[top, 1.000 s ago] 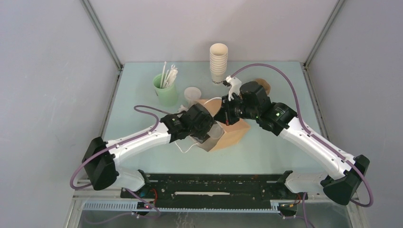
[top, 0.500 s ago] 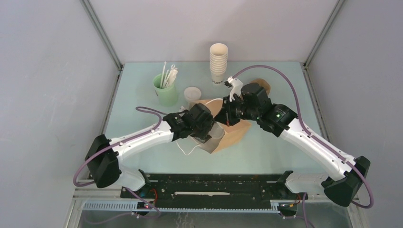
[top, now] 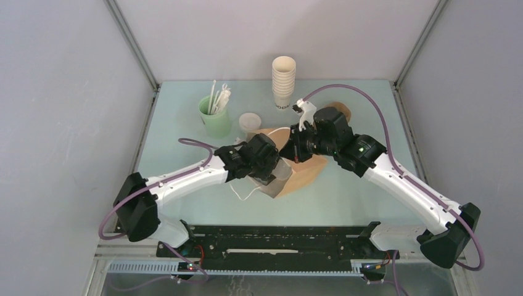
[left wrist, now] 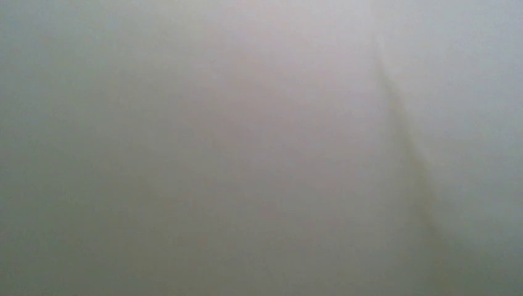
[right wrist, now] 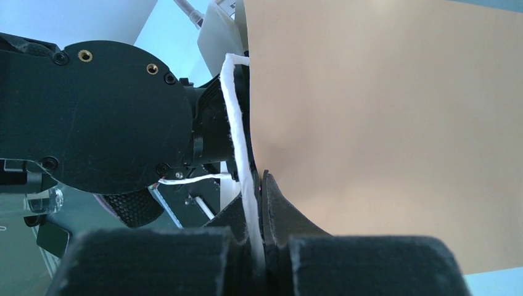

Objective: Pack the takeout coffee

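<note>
At table (top: 345, 191) centre, arms converge: right gripper (right wrist: 258, 246) clamps bag handle (right wrist: 237, 142); left gripper (top: 271, 169) at bag mouth (top: 288, 185), grip unclear.

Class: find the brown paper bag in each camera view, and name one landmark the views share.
Top external: the brown paper bag lies mid-table, between the two arms' ends.
Left wrist: not recognisable; only pale grey blur.
Right wrist: its tan side fills the upper right; the right gripper pinches its white string.
Shared landmark: the left arm's black wrist, central from above, at the left of the right wrist view.
</note>
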You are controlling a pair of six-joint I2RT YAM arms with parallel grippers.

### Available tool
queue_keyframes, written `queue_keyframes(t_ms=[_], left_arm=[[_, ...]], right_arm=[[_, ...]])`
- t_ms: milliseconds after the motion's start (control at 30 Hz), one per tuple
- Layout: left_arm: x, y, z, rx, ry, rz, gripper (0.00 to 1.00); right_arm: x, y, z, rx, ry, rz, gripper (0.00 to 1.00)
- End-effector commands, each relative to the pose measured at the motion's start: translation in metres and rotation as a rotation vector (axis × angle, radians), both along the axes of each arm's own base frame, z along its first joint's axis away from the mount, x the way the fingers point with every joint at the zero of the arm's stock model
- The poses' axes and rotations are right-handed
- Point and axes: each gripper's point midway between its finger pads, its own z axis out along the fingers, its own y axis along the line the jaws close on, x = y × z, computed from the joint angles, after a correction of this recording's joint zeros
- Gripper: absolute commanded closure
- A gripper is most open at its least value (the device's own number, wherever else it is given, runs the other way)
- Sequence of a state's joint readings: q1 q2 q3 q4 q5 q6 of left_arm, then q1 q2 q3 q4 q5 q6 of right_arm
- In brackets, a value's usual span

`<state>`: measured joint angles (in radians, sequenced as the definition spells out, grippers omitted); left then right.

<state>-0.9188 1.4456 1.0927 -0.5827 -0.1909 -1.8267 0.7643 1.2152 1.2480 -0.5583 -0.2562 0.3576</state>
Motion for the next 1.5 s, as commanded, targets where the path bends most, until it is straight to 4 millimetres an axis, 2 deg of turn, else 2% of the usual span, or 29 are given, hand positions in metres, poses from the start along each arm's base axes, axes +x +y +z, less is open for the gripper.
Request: queue_keyframes(t_ms=[0, 267, 633, 800, 933, 1100, 1233, 1367, 1467], left_arm=[[-0.004, -0.001, -0.015, 0.055, 0.061, -0.009, 1.00], [-0.005, -0.008, -0.026, 0.048, 0.079, -0.043, 0.97], [0.001, -0.013, -0.016, 0.028, 0.048, -0.060, 0.87], [0.007, -0.010, -0.002, 0.027, 0.006, -0.069, 0.96], [0.010, 0.000, 0.025, 0.051, -0.055, -0.107, 0.99], [0.009, 0.025, 0.074, 0.053, -0.132, -0.127, 1.00], [0.001, 0.041, 0.105, 0.028, -0.185, -0.143, 1.00], [-0.011, 0.045, 0.128, -0.031, -0.198, -0.183, 1.00], [-0.018, 0.045, 0.154, -0.052, -0.267, -0.256, 1.00]], right_arm=[[-0.003, 0.003, 0.018, 0.062, -0.022, 0.012, 1.00], [0.000, -0.003, 0.016, 0.063, -0.009, 0.006, 1.00], [0.003, -0.003, 0.017, 0.074, -0.007, 0.014, 1.00], [0.001, -0.006, 0.017, 0.063, -0.009, 0.014, 1.00], [0.003, -0.013, 0.018, 0.054, -0.021, -0.007, 1.00], [0.007, -0.026, 0.020, 0.055, 0.005, -0.096, 1.00], [0.016, -0.030, 0.026, 0.079, 0.007, -0.184, 1.00], [0.022, -0.030, 0.034, 0.097, -0.023, -0.224, 1.00], [0.029, -0.036, 0.038, 0.059, -0.059, -0.267, 1.00]])
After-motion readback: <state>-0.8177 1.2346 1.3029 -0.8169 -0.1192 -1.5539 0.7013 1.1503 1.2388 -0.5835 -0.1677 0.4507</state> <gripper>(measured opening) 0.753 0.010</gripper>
